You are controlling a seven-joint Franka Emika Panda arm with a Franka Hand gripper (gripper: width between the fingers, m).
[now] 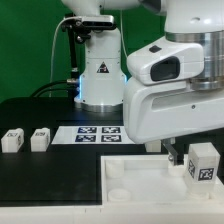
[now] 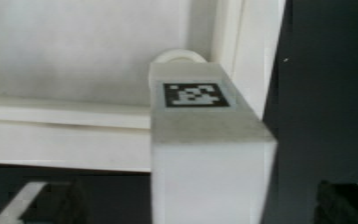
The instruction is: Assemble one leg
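Observation:
My gripper [image 1: 193, 152] is open at a white leg [image 1: 203, 162] with a black-and-white tag. The leg stands at the right far corner of the large white tabletop [image 1: 140, 185] in the exterior view. In the wrist view the leg [image 2: 208, 150] runs out between my open fingers, tag facing the camera. Its far end is at a round corner socket [image 2: 185, 57] of the tabletop [image 2: 69, 110]. Two more legs [image 1: 12, 140] [image 1: 40, 138] stand on the black table at the exterior view's left.
The marker board [image 1: 98, 133] lies flat behind the tabletop, in front of the robot base [image 1: 98, 85]. The tabletop's raised rim [image 2: 247, 40] runs beside the leg between my open fingers. A round socket [image 1: 117, 167] shows at the tabletop's far left corner.

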